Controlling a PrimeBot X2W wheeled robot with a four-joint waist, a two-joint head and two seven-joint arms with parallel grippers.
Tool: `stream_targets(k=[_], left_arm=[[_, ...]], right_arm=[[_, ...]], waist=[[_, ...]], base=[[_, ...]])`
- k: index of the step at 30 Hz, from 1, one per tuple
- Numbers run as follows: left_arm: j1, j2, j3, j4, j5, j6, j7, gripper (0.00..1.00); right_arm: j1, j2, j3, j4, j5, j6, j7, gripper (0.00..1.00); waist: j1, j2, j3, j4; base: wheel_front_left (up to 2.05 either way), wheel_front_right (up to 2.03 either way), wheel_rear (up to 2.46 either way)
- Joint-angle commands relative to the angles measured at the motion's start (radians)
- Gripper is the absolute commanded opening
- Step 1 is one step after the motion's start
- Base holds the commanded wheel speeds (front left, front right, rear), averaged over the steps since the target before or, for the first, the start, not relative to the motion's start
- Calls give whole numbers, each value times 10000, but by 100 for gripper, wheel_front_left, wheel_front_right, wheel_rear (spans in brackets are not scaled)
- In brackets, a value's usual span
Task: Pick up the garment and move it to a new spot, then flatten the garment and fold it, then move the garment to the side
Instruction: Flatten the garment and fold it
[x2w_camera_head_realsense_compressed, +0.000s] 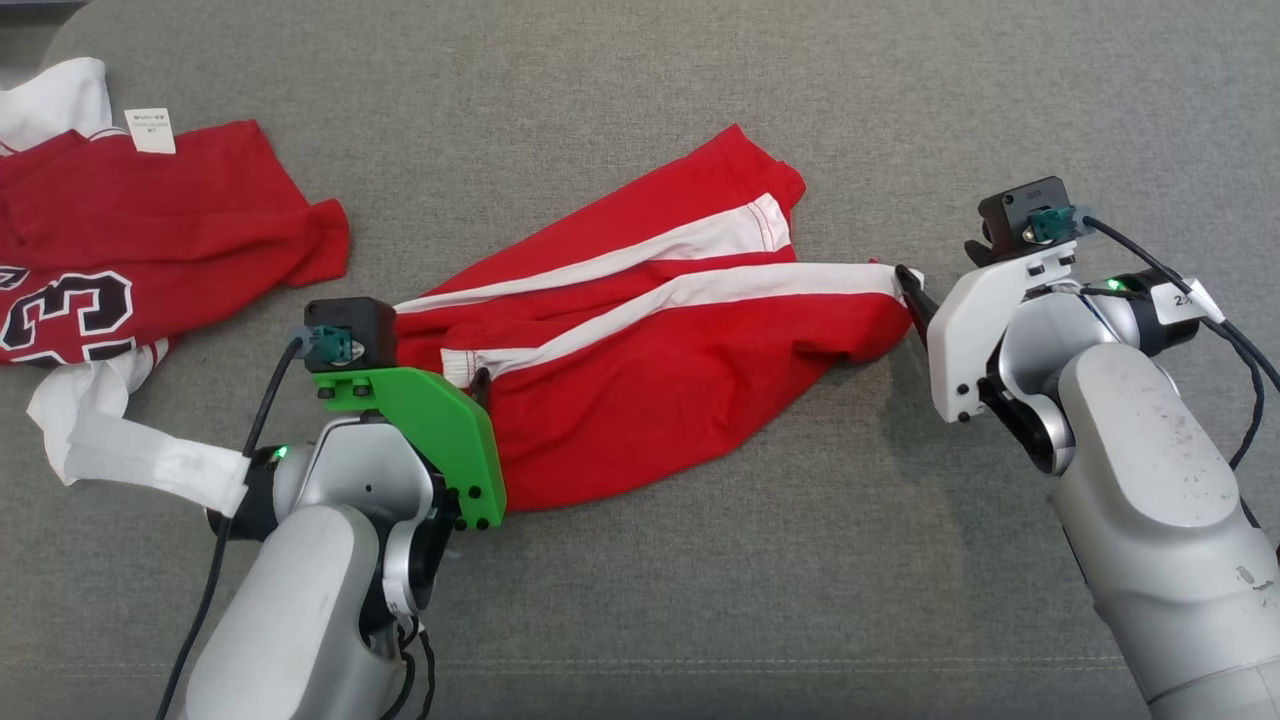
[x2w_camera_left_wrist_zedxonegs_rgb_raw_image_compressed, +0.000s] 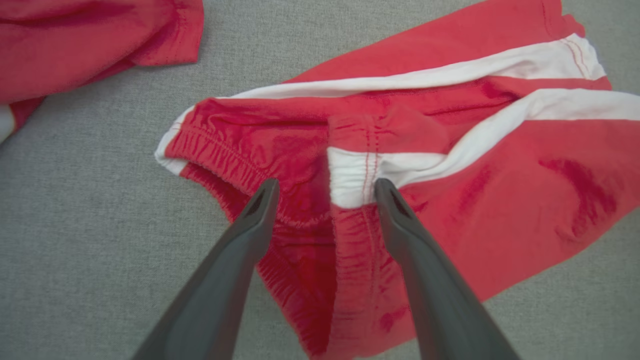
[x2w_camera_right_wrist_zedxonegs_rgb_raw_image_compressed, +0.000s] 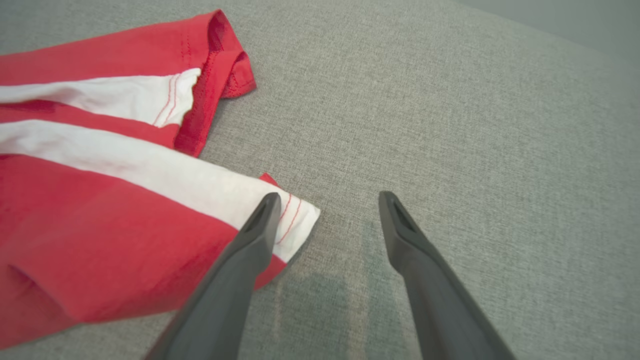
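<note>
Bare grey cushion (x2w_camera_head_realsense_compressed: 700, 100) lies open ahead of the right claw (x2w_camera_right_wrist_zedxonegs_rgb_raw_image_compressed: 327, 200) and off to its right, running to a darker edge at the far upper right of its wrist view. To the left of the left claw (x2w_camera_left_wrist_zedxonegs_rgb_raw_image_compressed: 322, 187) there is a strip of bare cushion, and beyond that strip lies a red jersey (x2w_camera_head_realsense_compressed: 150, 230) with white trim and a white label (x2w_camera_head_realsense_compressed: 150, 130), well apart from the fingers. In the head view bare cushion also stretches below both arms. Both claws stand wide open and neither clamps anything. The shorts (x2w_camera_head_realsense_compressed: 650, 400) lie between the two claws, spread crosswise on the cushion. Their gathered waistband (x2w_camera_left_wrist_zedxonegs_rgb_raw_image_compressed: 225, 160) sits right at the left claw, whose two fingers straddle it with a short white stripe end between the tips; whether the tips press the cloth I cannot tell. At the other end, the right claw's left fingertip lies over the white corner of one leg hem (x2w_camera_right_wrist_zedxonegs_rgb_raw_image_compressed: 295, 220), while its right finger hangs over bare cushion. The second leg hem (x2w_camera_right_wrist_zedxonegs_rgb_raw_image_compressed: 215, 75) lies farther ahead and to the left of that claw. The shorts are bright red with two long white side stripes, red stitching at the hems, and are loosely rumpled, not flat.
</note>
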Motion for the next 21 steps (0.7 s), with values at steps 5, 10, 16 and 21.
stream_targets(k=[5, 10, 16, 21], left_arm=[[-352, -48, -40, 180, -82, -82, -9, 40], [-434, -20, -99, 159, -108, -194, -152, 0], [-468, -72, -183, 176, -108, -250, -247, 0], [-490, -105, -225, 264, -161, -269, -293, 0]], right_arm=[[-210, 88, 282, 287, 168, -14, -111, 100], [-152, 40, 450, 399, 327, -14, -58, 100], [-269, -39, 415, 519, 500, -14, 36, 100], [-241, 103, 107, 421, 554, -14, 145, 100]], waist=[[-1, -1, 144, -50], [-1, -1, 262, -26], [-1, -1, 402, 56], [-1, -1, 416, 92]], base=[[0, 0, 0], [0, 0, 0], [0, 0, 0], [0, 0, 0]])
